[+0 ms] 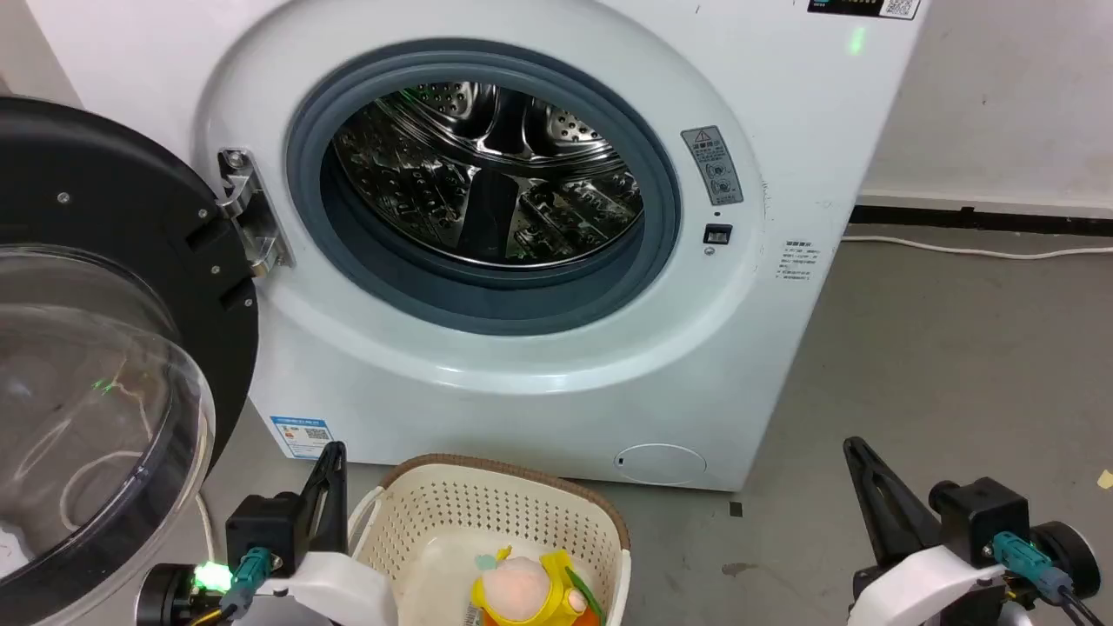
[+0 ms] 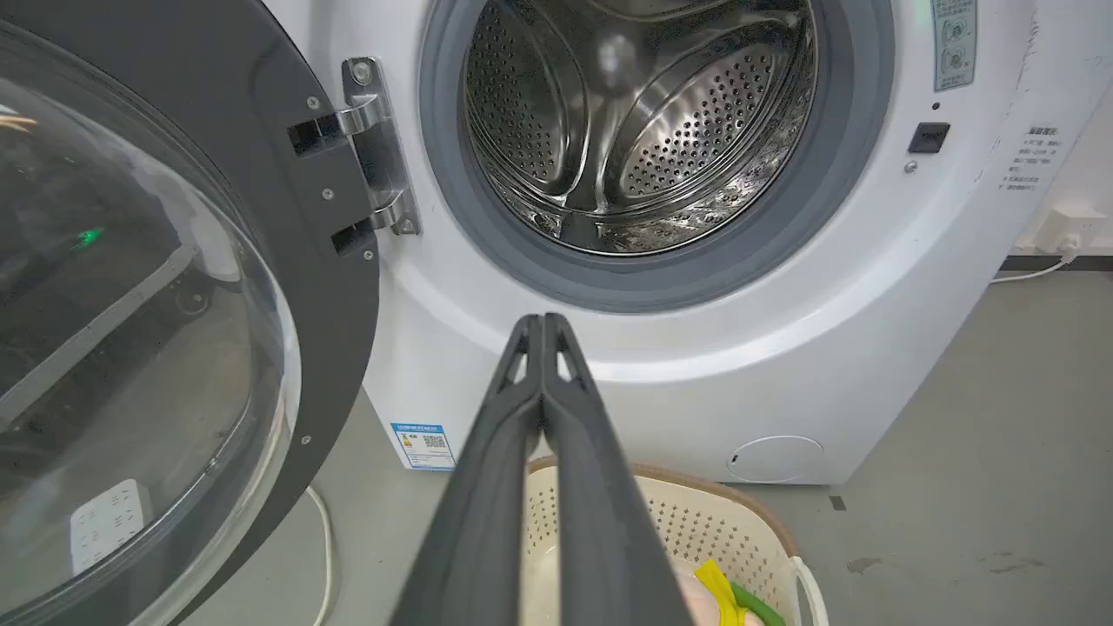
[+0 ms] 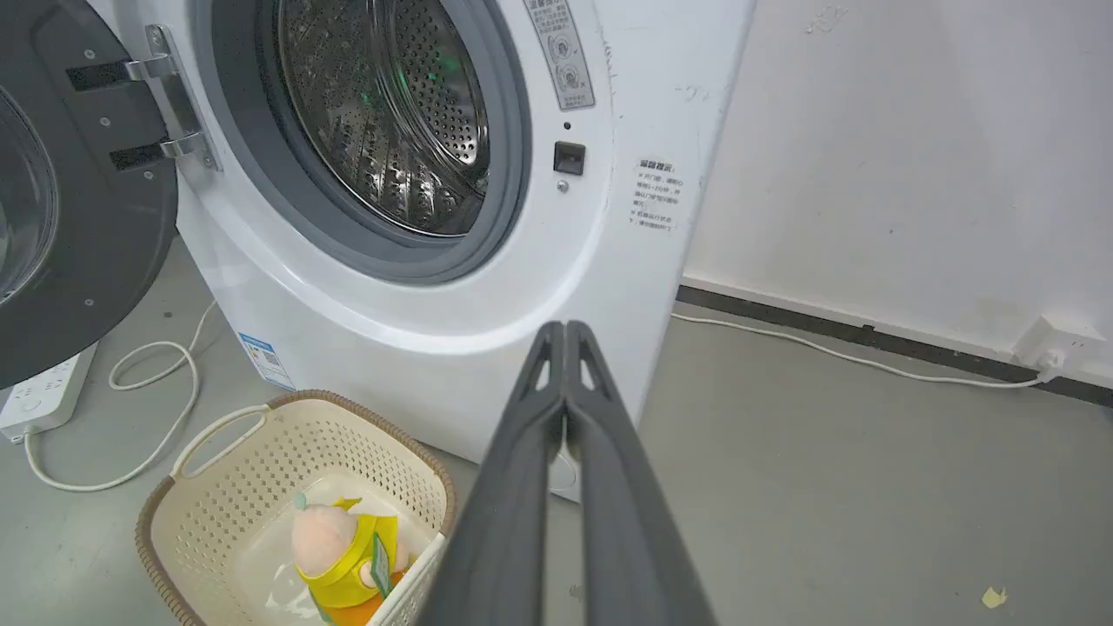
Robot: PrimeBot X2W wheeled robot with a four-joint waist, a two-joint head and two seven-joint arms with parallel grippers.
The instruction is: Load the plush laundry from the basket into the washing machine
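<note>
The plush laundry [image 1: 526,591] [image 3: 343,556], yellow with a pale pink head, lies inside the cream basket [image 1: 487,500] [image 3: 261,452] on the floor before the white washing machine [image 1: 556,382]. Its steel drum [image 1: 487,174] [image 2: 639,122] holds nothing I can see, and the black-framed clear door [image 1: 96,365] [image 2: 148,304] hangs wide open at the left. My left gripper [image 1: 333,452] [image 2: 543,320] is shut and empty, just left of the basket. My right gripper [image 1: 852,445] [image 3: 565,327] is shut and empty, over bare floor to the basket's right.
A white cable [image 1: 974,250] runs along the wall at the right to a socket [image 3: 1056,343]. A power strip [image 3: 39,396] and looped cord [image 3: 148,382] lie on the floor under the open door. Grey floor [image 1: 956,365] spreads right of the machine.
</note>
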